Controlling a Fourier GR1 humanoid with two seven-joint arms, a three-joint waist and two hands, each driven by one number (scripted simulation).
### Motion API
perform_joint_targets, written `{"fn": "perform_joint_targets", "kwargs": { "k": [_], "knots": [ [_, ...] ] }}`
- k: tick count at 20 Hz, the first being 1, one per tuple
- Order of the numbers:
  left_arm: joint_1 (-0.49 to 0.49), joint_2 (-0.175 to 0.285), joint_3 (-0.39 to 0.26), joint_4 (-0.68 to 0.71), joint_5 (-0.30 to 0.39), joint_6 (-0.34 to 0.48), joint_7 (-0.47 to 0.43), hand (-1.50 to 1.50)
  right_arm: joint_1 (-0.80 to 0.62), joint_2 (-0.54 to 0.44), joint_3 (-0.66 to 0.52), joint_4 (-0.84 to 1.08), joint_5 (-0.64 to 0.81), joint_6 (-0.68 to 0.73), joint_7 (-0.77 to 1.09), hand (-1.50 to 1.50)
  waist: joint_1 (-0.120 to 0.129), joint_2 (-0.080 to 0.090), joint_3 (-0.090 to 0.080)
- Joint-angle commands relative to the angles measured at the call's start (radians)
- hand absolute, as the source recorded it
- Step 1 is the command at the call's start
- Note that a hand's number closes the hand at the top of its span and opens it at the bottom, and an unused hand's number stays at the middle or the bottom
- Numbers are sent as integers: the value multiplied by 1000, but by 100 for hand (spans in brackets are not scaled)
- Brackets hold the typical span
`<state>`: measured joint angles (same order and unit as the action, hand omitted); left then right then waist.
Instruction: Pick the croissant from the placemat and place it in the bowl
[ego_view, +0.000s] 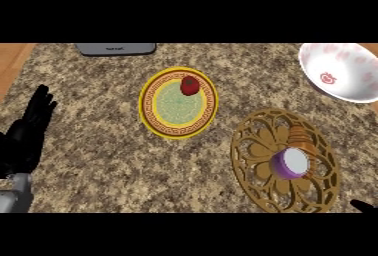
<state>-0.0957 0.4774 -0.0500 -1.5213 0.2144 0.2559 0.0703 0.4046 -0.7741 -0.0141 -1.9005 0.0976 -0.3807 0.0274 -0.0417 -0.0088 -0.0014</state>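
The croissant (300, 138), orange-brown, lies on the far part of the gold openwork placemat (258, 150) at the right. A purple, white-topped round object (289, 162) sits just in front of it and hides part of it. The white bowl (341, 70) with pink markings stands at the far right, beyond the placemat. My left hand (29, 127) rests open at the left edge, fingers up, far from the croissant. Only a small black tip of my right hand (363, 205) shows at the lower right corner, near the placemat's front rim.
A yellow plate (159, 107) with a patterned rim stands in the middle and carries a small red item (190, 85). A grey flat object (115, 48) lies at the counter's far edge. Wooden floor shows past the counter's left edge.
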Motion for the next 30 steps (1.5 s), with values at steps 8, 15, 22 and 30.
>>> {"fn": "perform_joint_targets", "kwargs": {
  "k": [8, 15, 22, 30],
  "knots": [
    [-89, -26, 24, 18, -43, -40, 47, 0, -129, -142, -216, -131, -76, 254, 318, -150, 39, 9, 1],
    [-107, -58, -1, 37, -59, -44, 27, 0, -272, -296, -45, -32, -102, 479, 500, -150, 65, 16, 1],
    [-59, -75, -14, -26, -80, -42, 36, 0, -526, -273, 94, 226, -145, 684, 519, -150, 83, 15, 2],
    [-81, -98, -3, 1, -112, -36, 42, 0, -657, -151, 259, 323, -93, 863, 634, -150, 61, 12, 1]
  ]
}}
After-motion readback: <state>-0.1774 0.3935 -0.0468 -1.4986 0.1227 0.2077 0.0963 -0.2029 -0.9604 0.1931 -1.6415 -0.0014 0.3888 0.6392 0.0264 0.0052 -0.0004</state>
